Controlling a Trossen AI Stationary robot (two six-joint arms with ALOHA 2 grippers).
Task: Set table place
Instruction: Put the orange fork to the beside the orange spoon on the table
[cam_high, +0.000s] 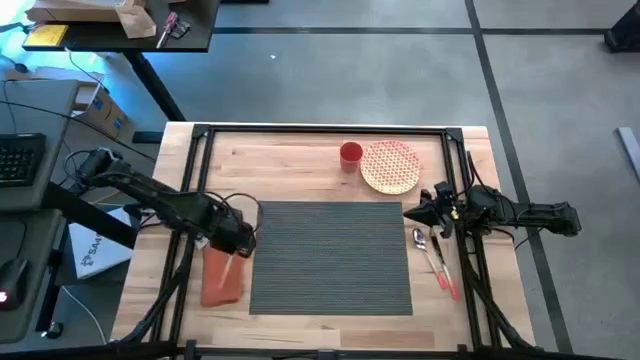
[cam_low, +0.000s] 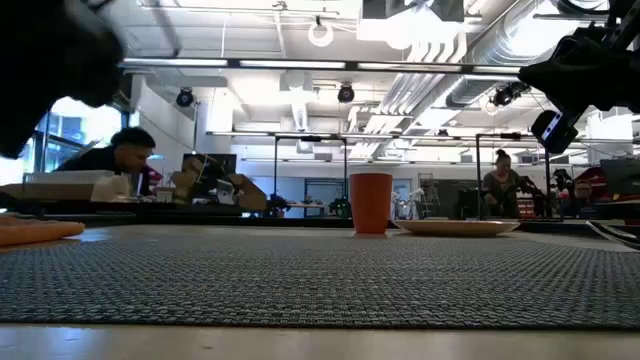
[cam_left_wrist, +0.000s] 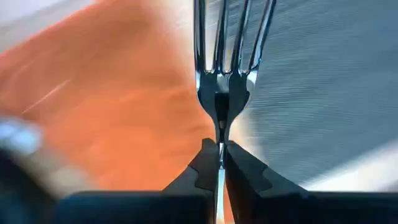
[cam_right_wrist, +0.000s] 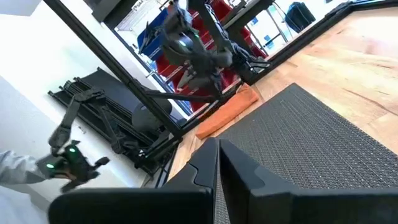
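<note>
Overhead looks down; low camera skims placemat (cam_low: 320, 280)

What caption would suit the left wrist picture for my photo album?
Left gripper fingers pinch a fork by its handle over the orange napkin and grey placemat.

Cup (cam_high: 350, 153), plate (cam_high: 390, 166) (napkin (cam_high: 222, 276) apart)

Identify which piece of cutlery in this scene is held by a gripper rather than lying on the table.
The fork. The left gripper is shut on its handle above the orange napkin, while the spoon and the other red-handled utensils lie right of the grey placemat.
</note>
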